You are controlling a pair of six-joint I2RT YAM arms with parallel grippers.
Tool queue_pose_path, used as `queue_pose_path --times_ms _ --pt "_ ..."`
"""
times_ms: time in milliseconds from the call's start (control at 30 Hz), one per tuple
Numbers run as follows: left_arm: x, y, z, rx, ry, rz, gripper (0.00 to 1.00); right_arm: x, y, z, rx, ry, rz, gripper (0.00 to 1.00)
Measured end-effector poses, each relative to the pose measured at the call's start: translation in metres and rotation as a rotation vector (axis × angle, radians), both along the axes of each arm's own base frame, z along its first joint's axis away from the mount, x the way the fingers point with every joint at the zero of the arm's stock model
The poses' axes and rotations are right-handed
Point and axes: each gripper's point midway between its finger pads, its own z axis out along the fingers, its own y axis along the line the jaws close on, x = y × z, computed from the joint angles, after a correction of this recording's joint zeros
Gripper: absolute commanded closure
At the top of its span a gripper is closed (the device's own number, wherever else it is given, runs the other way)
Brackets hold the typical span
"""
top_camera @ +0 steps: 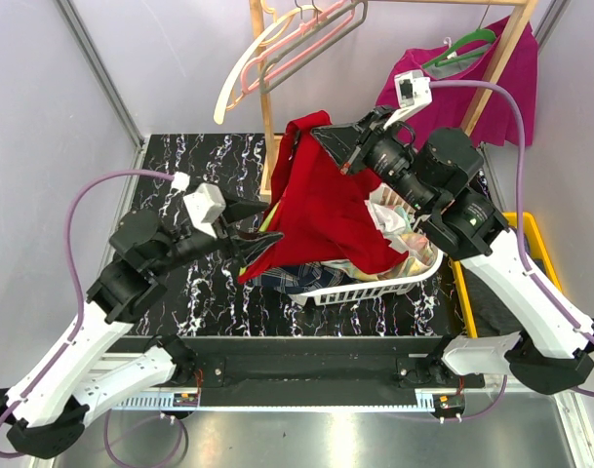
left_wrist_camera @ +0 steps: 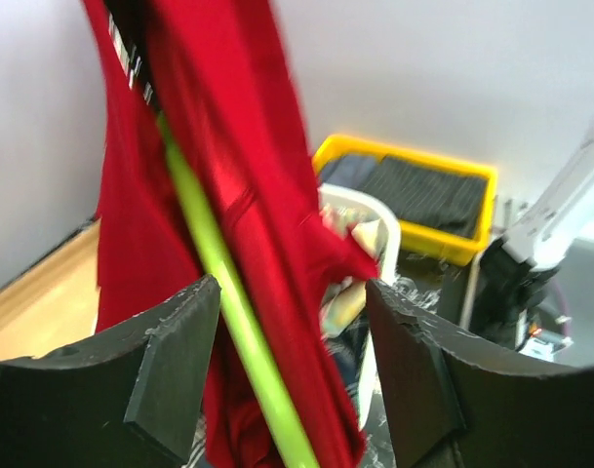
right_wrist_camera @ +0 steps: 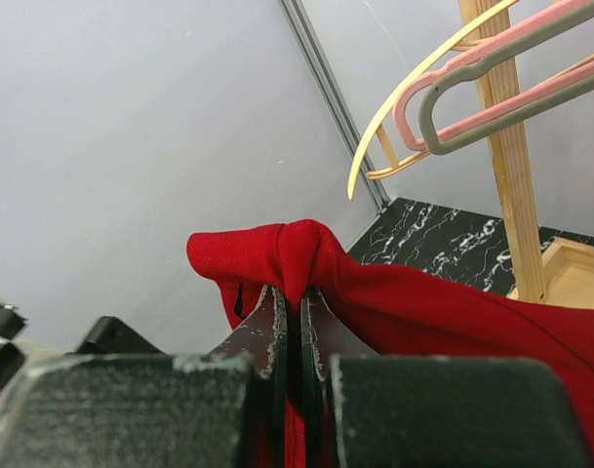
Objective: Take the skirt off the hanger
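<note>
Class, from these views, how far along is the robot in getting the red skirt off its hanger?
Done: the red skirt hangs clear of the rack, over the white basket. In hand: the right gripper pinches its top fold; the left gripper is open astride the skirt's lime-green band. To do: nothing; no hanger is inside the fabric.

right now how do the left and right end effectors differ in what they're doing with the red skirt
The right end effector is shut, pinching a fold of the red skirt; the left end effector is open, fingers apart. The right one holds the skirt's top end; the left sits lower, with the skirt's lime-green band passing between its fingers, unclamped. Both are at the same skirt.
</note>
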Motion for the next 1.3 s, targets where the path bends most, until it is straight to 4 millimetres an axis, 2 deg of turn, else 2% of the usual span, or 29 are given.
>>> queue_pose_path --times_ms 133,200,567,767,1133,1300 --pt "0.015 0.003 -0.023 0.053 0.025 0.062 0.38 -0.002 -0.002 0.002 0.004 -0.004 0.001 1.0" --pt "0.021 0.007 -0.028 0.066 0.035 0.092 0.39 -0.003 -0.003 0.003 0.007 -0.006 0.001 1.0" --pt "0.055 0.039 -0.012 -0.007 0.099 0.244 0.41 -0.004 -0.003 -0.002 0.001 0.001 0.001 1.0" --pt "0.057 0.042 -0.003 -0.066 0.15 0.234 0.41 -0.004 -0.003 -0.005 -0.003 0.006 0.001 1.0" --pt "0.057 0.029 0.009 -0.144 0.195 0.16 0.42 -0.003 -0.003 -0.007 -0.005 0.01 0.002 1.0" --pt "0.055 0.026 0.003 -0.127 0.198 0.137 0.42 -0.003 -0.003 -0.007 -0.005 0.01 0.002 1.0"
